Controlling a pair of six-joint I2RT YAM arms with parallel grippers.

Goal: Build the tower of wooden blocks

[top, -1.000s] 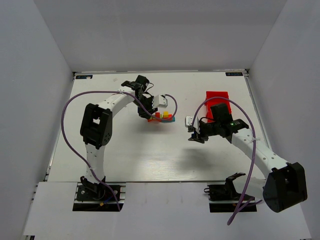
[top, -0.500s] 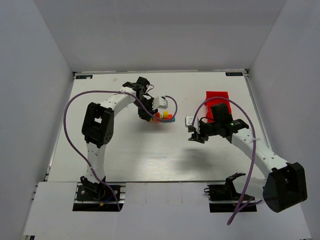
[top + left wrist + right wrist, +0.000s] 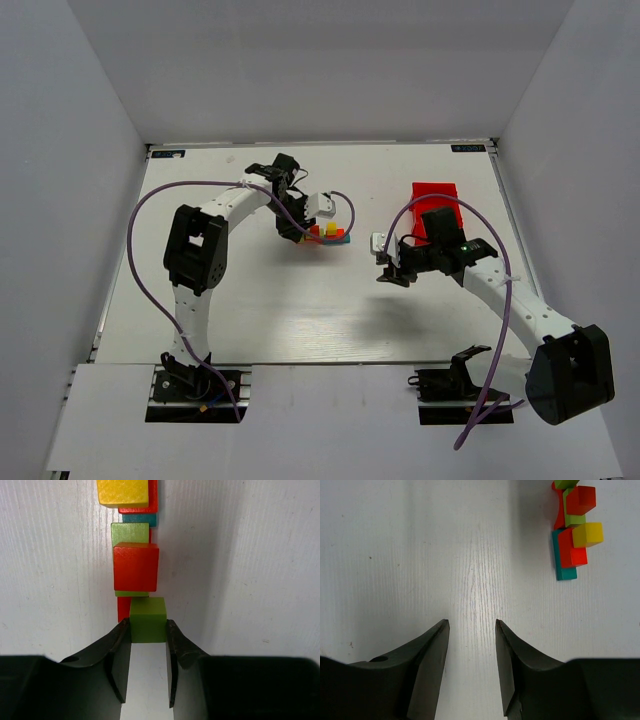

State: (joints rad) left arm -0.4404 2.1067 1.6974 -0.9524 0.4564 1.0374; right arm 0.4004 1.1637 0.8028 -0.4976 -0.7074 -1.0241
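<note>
The tower [image 3: 325,235] is a low stack near the table's middle, with red and teal bars below and red, yellow and green cubes above. In the left wrist view a red cube [image 3: 135,566], a lime-green piece [image 3: 129,532] and a yellow cube [image 3: 123,492] lie in a row along it. My left gripper [image 3: 148,625] is shut on a green cube [image 3: 148,619] at the near end of the tower, over a red bar [image 3: 123,615]. My right gripper [image 3: 470,625] is open and empty over bare table, to the right of the tower [image 3: 572,535].
A red plastic tray [image 3: 436,203] stands at the right, behind the right arm. The white table [image 3: 300,300] is walled by white panels at the back and sides. Purple cables loop over both arms.
The left gripper has shifted slightly toward the tower since one second ago. The right arm has not moved.
</note>
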